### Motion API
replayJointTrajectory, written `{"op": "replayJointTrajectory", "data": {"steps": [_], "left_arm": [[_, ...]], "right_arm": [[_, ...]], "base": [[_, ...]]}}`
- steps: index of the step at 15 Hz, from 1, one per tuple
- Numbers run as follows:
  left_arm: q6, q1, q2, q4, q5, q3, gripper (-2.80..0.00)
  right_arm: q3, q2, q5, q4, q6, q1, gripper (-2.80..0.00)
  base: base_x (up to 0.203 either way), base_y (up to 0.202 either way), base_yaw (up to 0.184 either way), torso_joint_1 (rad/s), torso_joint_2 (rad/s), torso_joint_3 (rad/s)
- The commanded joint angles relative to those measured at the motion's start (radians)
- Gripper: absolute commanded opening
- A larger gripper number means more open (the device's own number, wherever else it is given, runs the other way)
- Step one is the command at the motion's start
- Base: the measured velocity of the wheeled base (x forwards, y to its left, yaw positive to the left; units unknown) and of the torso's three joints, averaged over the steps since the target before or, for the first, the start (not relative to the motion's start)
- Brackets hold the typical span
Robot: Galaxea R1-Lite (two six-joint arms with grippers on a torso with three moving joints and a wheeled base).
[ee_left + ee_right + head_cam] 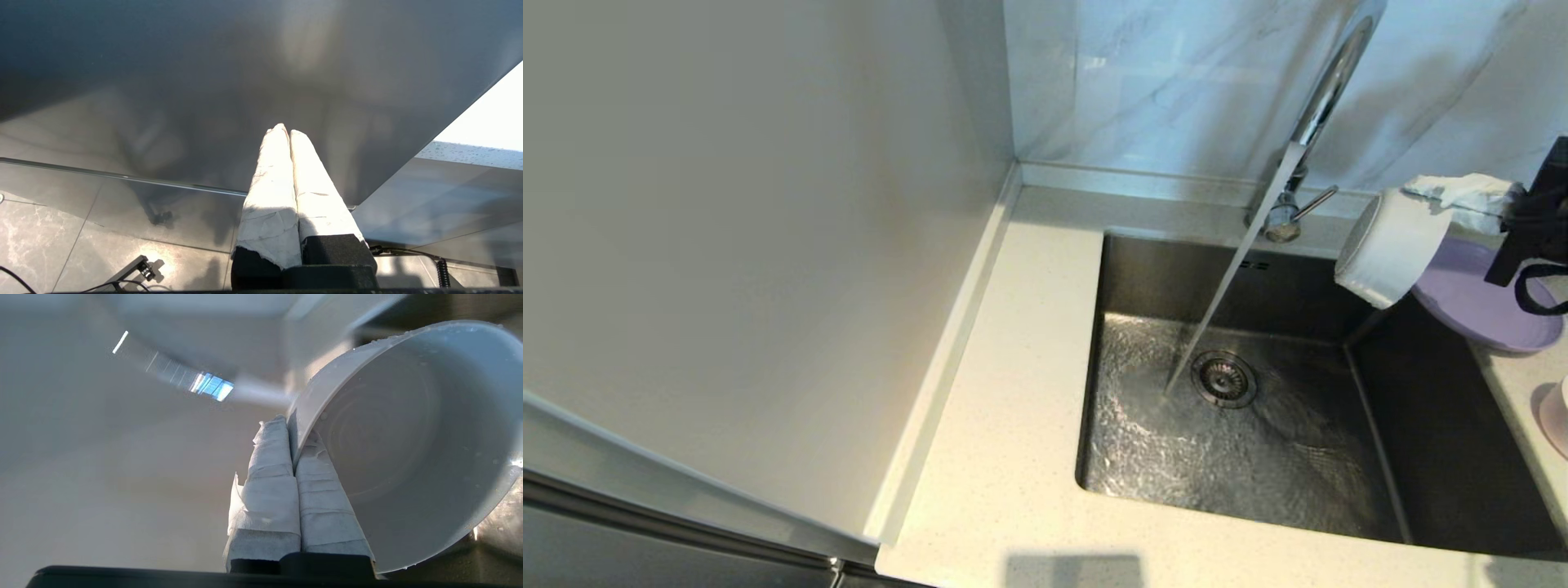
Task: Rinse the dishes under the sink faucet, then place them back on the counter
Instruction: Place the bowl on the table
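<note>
- A square steel sink is set into an off-white speckled counter, seen from above by the head camera.
- A chrome faucet rises behind the sink against a marble wall; its thin lever handle sticks out from the base.
- Water runs from the faucet in a slanted stream and lands just beside the round drain strainer, rippling across the sink bottom.
- The right gripper, its fingers wrapped in white tape, is above the sink's back right corner. The fingers are pinched together on the rim of a pale bowl.
- The bowl is held in the air, tipped on its side, away from the water stream. Drops cling to its rim in the right wrist view.
- A lavender plate lies on the counter to the right of the sink, partly behind the bowl.
- Another pinkish round dish shows at the right edge; what it is cannot be told.
- The left gripper is parked away from the sink, beside a dark panel, its taped fingers pressed together and holding nothing.
</note>
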Motion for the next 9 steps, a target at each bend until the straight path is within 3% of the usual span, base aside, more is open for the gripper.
{"op": "replayJointTrajectory", "data": {"steps": [1, 2, 3, 6, 9], "left_arm": [[0.000, 0.000, 0.000, 0.000, 0.000, 0.000, -2.80], [0.000, 0.000, 0.000, 0.000, 0.000, 0.000, -2.80], [0.000, 0.000, 0.000, 0.000, 0.000, 0.000, -2.80], [0.000, 0.000, 0.000, 0.000, 0.000, 0.000, -2.80], [0.000, 0.000, 0.000, 0.000, 0.000, 0.000, -2.80]], "right_arm": [[-0.115, 0.022, -0.179, 0.345, -0.048, 0.075, -2.80], [-0.138, 0.026, -0.282, 0.403, -0.114, 0.130, -2.80], [-0.147, 0.028, -0.335, 0.427, -0.145, 0.168, -2.80], [-0.126, 0.011, -0.344, 0.432, -0.154, 0.225, -2.80], [-0.126, -0.015, -0.274, 0.424, -0.148, 0.260, -2.80]], "base": [[0.000, 0.000, 0.000, 0.000, 0.00, 0.000], [0.000, 0.000, 0.000, 0.000, 0.00, 0.000], [0.000, 0.000, 0.000, 0.000, 0.00, 0.000], [0.000, 0.000, 0.000, 0.000, 0.00, 0.000], [0.000, 0.000, 0.000, 0.000, 0.00, 0.000]]}}
